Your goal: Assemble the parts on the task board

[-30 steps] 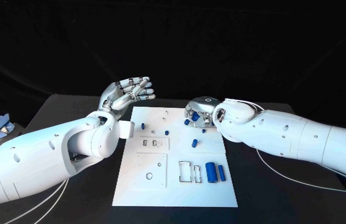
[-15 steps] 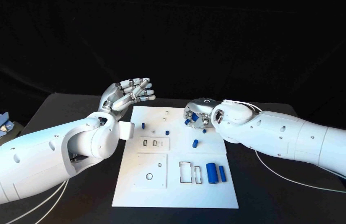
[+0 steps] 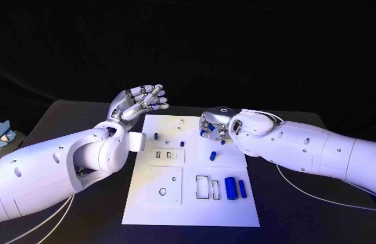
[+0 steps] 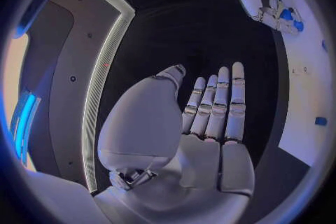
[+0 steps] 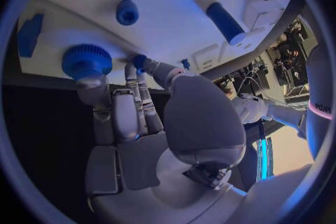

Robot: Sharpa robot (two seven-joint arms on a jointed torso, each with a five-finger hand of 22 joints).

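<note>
The white task board [image 3: 192,206] lies mid-table. My right hand [image 3: 216,124] hangs low over its far right part, fingers curled down. In the right wrist view the thumb and a fingertip [image 5: 145,67] meet on a small blue part [image 5: 140,59], and another finger touches a blue ribbed round part [image 5: 86,60]. My left hand [image 3: 141,102] is raised above the board's far left corner, empty, with its fingers [image 4: 217,103] straight and apart. On the board rest a thick blue cylinder [image 3: 230,187], a slimmer one [image 3: 241,188] and a short peg [image 3: 212,156].
Small blue pegs [image 3: 182,144] stand near the far left of the board beside a white insert [image 3: 166,155]. Rectangular slots [image 3: 205,187] and an oval hole [image 3: 162,191] sit in the near half. Black table [image 3: 78,119] surrounds the board.
The right hand has dipped very slightly over the same spot. The left hand stays raised and still.
</note>
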